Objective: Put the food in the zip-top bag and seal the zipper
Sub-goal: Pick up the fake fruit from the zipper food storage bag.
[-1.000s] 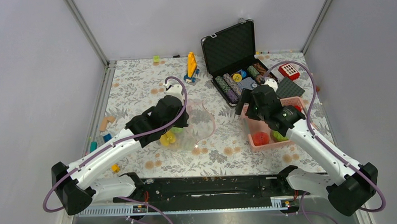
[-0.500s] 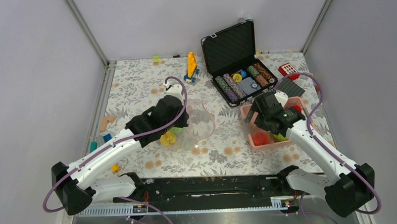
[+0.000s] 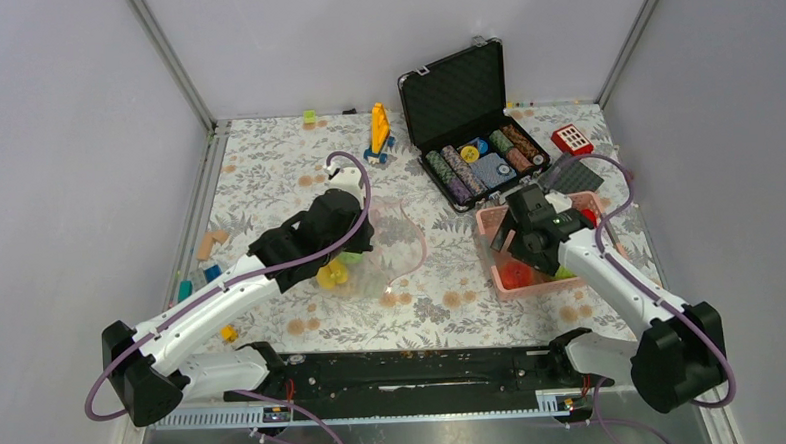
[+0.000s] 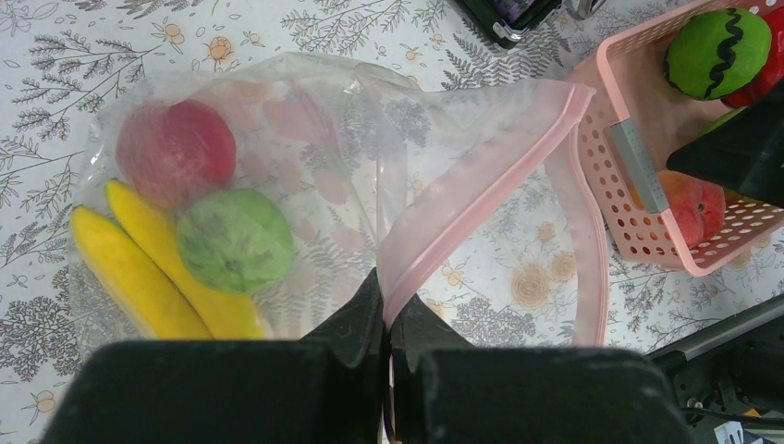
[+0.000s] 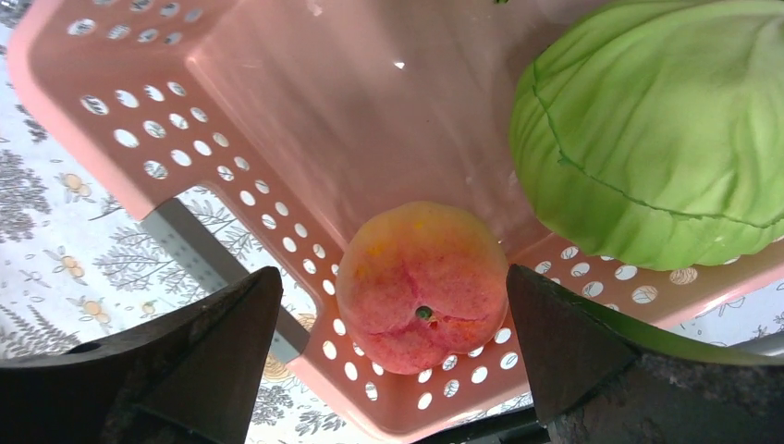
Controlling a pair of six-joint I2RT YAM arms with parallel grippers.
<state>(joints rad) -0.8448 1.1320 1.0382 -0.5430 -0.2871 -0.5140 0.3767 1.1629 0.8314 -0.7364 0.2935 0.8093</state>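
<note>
My left gripper (image 4: 386, 314) is shut on the pink zipper strip (image 4: 481, 199) of the clear zip-top bag (image 4: 305, 139), holding its mouth open toward the basket. Inside the bag lie two yellow bananas (image 4: 153, 264), a green fruit (image 4: 234, 240) and a red fruit (image 4: 176, 153). My right gripper (image 5: 393, 342) is open, its fingers on either side of a peach (image 5: 422, 285) in the pink basket (image 5: 277, 120). A pale-green cabbage (image 5: 656, 129) lies beside the peach. In the top view the right gripper (image 3: 526, 251) hangs over the basket (image 3: 491, 263) and the bag (image 3: 385, 247) lies mid-table.
An open black case of poker chips (image 3: 471, 159) stands behind the basket. A dark baseplate (image 3: 575, 177) and a red block (image 3: 572, 138) lie at the right back. Small building blocks (image 3: 207, 245) lie at the left. A striped green melon (image 4: 716, 51) sits in the basket.
My right gripper has moved down and nearer into the pink basket, ending around the peach. The left arm and the bag have not moved.
</note>
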